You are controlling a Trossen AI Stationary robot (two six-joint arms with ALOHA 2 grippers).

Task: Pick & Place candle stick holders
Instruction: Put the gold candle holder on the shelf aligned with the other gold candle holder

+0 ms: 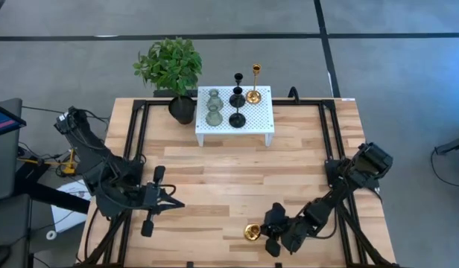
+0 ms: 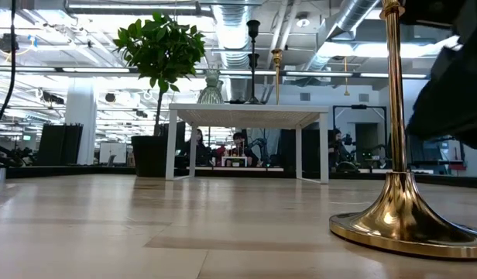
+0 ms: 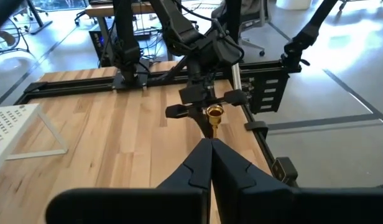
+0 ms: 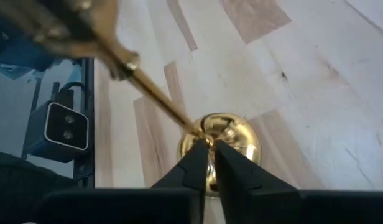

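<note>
A shiny gold candle stick holder (image 1: 251, 232) stands upright on its round base (image 2: 401, 225) near the table's near edge, right of centre. My right gripper (image 1: 265, 229) is beside it and shut on it. My left gripper (image 1: 177, 202) is shut and empty over the table's left half. Two grey-green holders (image 1: 213, 108), two black holders (image 1: 238, 100) and a second gold holder (image 1: 254, 93) stand on a white perforated stand (image 1: 263, 130) at the far centre. My right gripper pinches the gold holder's slim stem (image 4: 201, 134) between its two fingers, well up, with bare stem above the round base (image 4: 238, 140). The fingers come slanting down from the table's right side and lie across the stem. The holder stands upright with its base on the table.
A black pot with a green plant (image 1: 170, 67) stands at the stand's left, by the table's far edge. Dark rails (image 1: 136, 141) run along the table's left and right sides. Bare wood lies between the stand and the grippers.
</note>
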